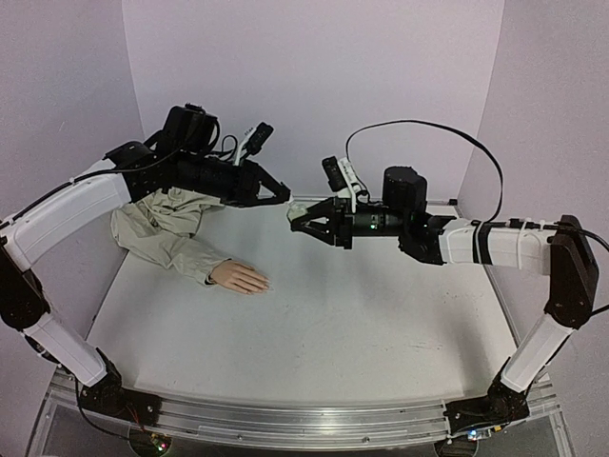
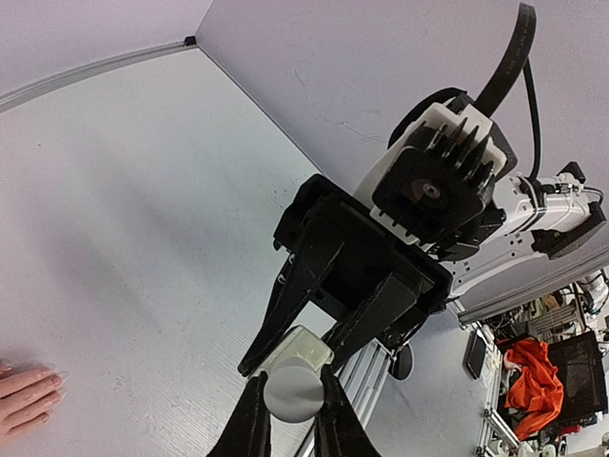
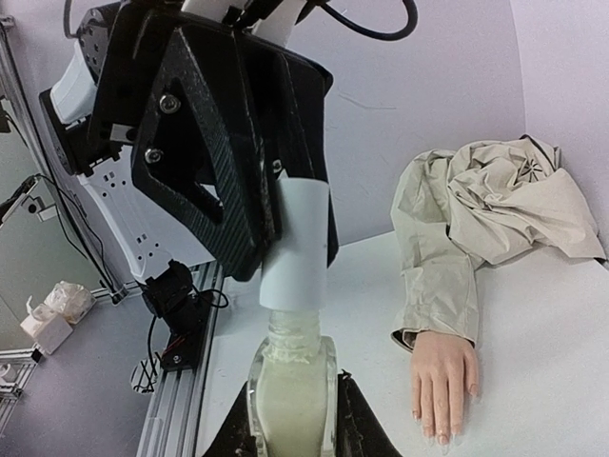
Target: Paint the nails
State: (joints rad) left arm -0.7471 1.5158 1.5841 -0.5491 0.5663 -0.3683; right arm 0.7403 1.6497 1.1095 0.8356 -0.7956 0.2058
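Note:
A small peach mannequin hand [image 1: 240,277] with a beige fabric sleeve [image 1: 166,224] lies palm down on the white table, left of centre. Its tiny nails [image 3: 441,436] show in the right wrist view. Above the table's middle the two grippers meet. My right gripper [image 3: 293,392] is shut on the clear body of a small bottle [image 3: 290,381] of pale polish. My left gripper [image 2: 293,377] is shut on the bottle's white cap [image 2: 293,392]. The cap [image 3: 297,243] sits a little off the neck, with the threads showing. Both grippers are right of and higher than the hand.
The white table [image 1: 362,314] is walled by pale lilac panels at back and sides. The bunched sleeve fills the back left corner. An aluminium rail [image 1: 285,424] with the arm bases runs along the near edge. A black cable [image 1: 476,143] loops over the right arm.

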